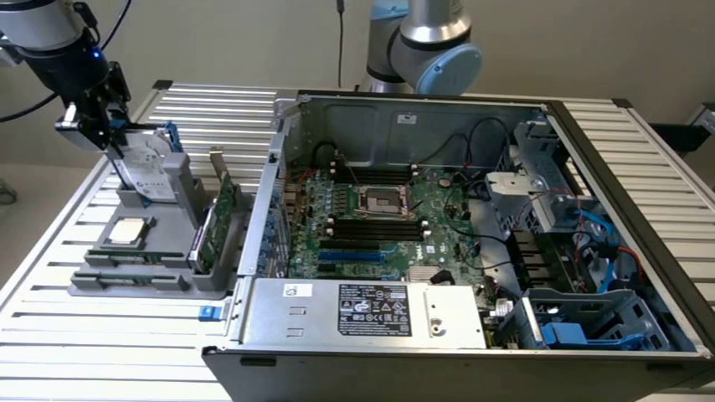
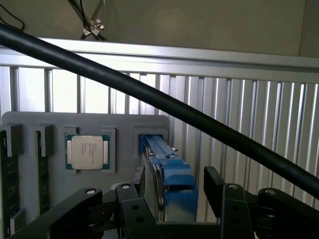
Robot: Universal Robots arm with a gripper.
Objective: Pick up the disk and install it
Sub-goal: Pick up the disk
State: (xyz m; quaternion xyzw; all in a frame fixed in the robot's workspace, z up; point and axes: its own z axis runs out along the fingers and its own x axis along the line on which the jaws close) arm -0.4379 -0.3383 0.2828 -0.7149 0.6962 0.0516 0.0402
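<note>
The disk (image 1: pixel 142 167), a silver-grey drive with a white label in a blue carrier frame, stands on edge, slightly tilted, in a slot of the grey holder (image 1: pixel 134 280) at the exterior view's left.

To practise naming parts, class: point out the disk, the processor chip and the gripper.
the disk (image 2: pixel 172 169), wrist view, on its blue carrier rail.
the processor chip (image 2: pixel 87 152), wrist view, middle of its silver lid.
the gripper (image 2: pixel 175 185), wrist view, midway between its open fingertips.
</note>
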